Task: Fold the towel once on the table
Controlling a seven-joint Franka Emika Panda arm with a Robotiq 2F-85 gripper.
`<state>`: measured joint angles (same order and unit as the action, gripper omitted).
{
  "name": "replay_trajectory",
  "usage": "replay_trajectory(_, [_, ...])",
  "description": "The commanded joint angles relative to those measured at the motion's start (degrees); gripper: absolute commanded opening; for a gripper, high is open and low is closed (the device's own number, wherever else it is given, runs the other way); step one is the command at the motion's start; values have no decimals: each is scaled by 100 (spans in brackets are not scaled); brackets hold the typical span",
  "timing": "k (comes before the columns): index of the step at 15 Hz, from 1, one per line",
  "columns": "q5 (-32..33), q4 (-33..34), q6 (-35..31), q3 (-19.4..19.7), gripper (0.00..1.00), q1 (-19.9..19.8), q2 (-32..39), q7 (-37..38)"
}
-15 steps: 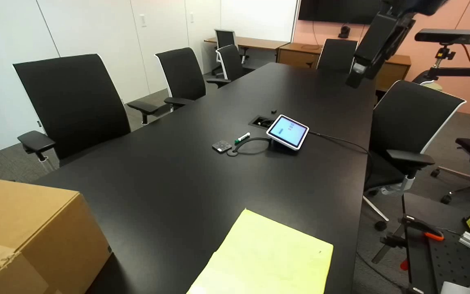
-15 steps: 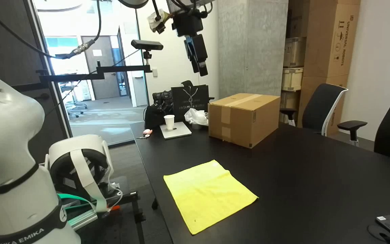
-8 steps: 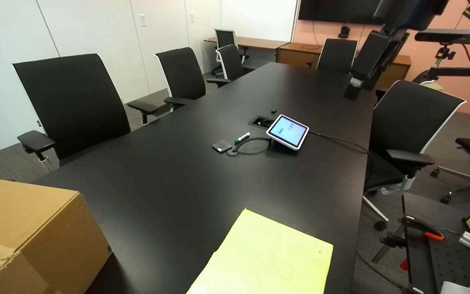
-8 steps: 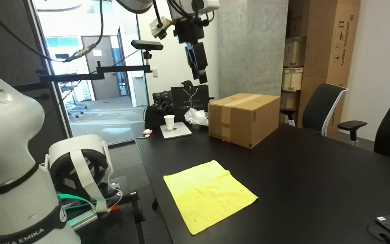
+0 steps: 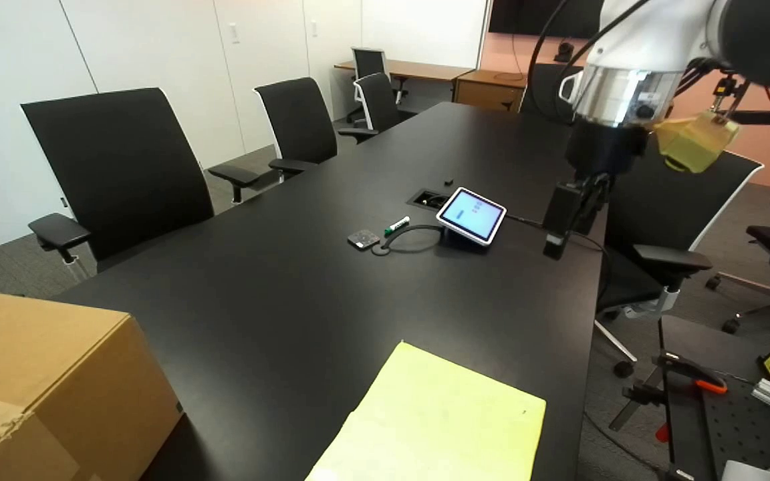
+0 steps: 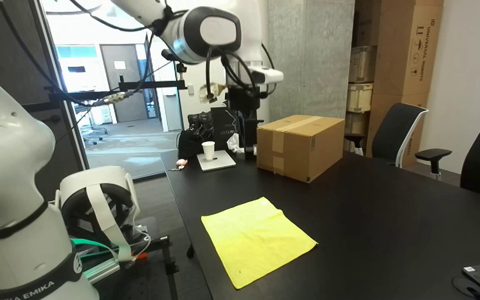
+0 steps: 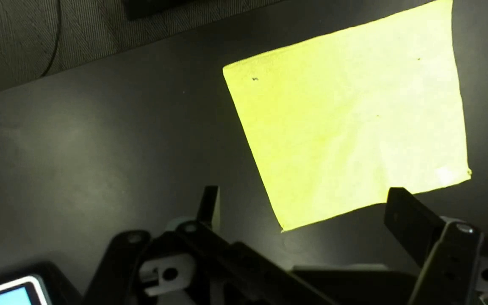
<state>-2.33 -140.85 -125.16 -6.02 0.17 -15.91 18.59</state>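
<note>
The yellow towel [image 5: 438,421] lies flat and spread out on the black table [image 5: 278,314], with a slight wrinkle along one edge. The whole towel [image 6: 256,241] shows in an exterior view, near the table's edge. My gripper [image 5: 555,247] hangs in the air above the table, pointing down. It also shows, dark against the bag and box, in an exterior view [image 6: 249,152]. In the wrist view the gripper [image 7: 303,189] is open with nothing between its fingers. The towel [image 7: 350,114] lies below and beyond the fingertips, with one corner showing between them.
A cardboard box [image 6: 298,146] stands on the table; it also shows in an exterior view [image 5: 71,394]. A tablet [image 5: 472,215] with a cable, a marker [image 5: 397,226] and a small dark square [image 5: 363,240] lie farther along. A cup [image 6: 208,150] stands on a laptop [image 6: 219,163].
My gripper has come down a good way toward the table, and more of the arm now shows in both exterior views. The towel has not moved.
</note>
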Motion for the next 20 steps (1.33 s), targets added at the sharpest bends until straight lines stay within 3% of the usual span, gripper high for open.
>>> replay_trajectory(1, [-318, -384, -699, 84, 100, 87, 408, -52])
replay_trajectory(7, [-888, -790, -1538, 1, 100, 347, 1374, -188])
replay_trajectory(11, [-1083, -1109, -2509, -9, 100, 451, 2098, -474])
replay_trajectory(17, [-1942, -1304, -3635, -435, 100, 469, 3143, -1106])
replay_trajectory(20, [-1803, -1160, -4222, -532, 100, 558, 3712, -871])
